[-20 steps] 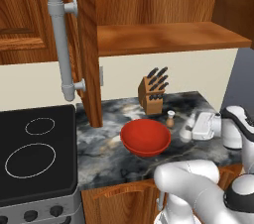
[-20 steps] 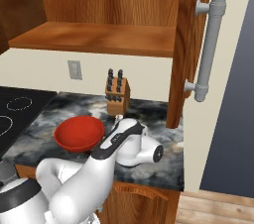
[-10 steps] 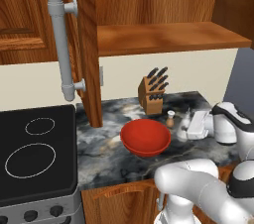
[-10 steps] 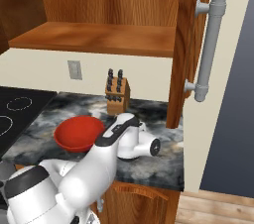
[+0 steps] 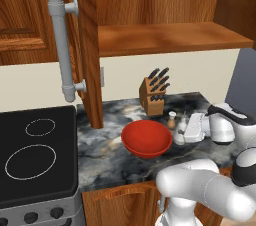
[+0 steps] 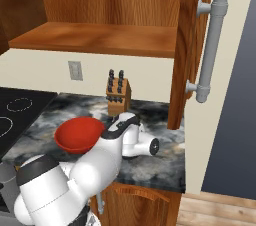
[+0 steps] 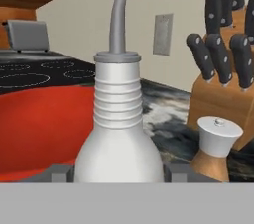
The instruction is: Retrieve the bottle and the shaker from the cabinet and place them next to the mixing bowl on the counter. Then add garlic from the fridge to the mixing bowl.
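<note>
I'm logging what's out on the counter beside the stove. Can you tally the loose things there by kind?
Mixing bowl: 1
Bottle: 1
Shaker: 1
Knife block: 1
Total: 4

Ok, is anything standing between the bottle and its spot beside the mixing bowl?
Nothing visible does. The bottle stands between the gripper fingers, already right beside the red mixing bowl on the counter. The shaker stands off to its side, near the knife block, not in its way.
</note>
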Motion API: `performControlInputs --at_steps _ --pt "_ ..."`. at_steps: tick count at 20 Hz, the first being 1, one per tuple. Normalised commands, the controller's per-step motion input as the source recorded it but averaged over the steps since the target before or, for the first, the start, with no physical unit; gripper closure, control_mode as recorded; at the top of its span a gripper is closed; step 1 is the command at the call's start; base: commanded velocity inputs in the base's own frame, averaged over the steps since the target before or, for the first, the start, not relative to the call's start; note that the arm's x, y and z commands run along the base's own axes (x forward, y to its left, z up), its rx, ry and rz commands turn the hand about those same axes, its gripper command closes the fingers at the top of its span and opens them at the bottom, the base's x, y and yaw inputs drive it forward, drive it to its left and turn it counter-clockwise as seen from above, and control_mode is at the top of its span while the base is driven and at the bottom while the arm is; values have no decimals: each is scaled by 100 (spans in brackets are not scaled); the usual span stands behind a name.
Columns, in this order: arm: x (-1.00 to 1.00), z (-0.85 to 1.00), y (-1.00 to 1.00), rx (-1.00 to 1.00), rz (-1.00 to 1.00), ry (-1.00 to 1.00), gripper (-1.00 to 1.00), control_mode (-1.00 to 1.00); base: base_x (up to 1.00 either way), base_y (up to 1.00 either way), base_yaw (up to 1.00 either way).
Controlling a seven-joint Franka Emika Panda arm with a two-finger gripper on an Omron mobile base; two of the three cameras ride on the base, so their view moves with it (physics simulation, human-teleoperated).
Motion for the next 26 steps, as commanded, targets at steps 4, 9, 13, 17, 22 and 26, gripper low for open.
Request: performControlInputs --at_steps 4,9,13,17,22,26 --pt "21 -21 0 -1 6 0 100 -100 0 0 0" --pt "14 -19 0 0 6 0 100 -100 0 0 0" --pt "-17 -15 -1 0 2 -3 -100 -100 0 0 0" --pt "-19 0 0 0 0 -9 -100 -100 0 0 0" --pt "-3 1 0 0 0 -2 -100 -100 0 0 0" --pt "0 9 0 0 0 1 -100 -100 0 0 0"
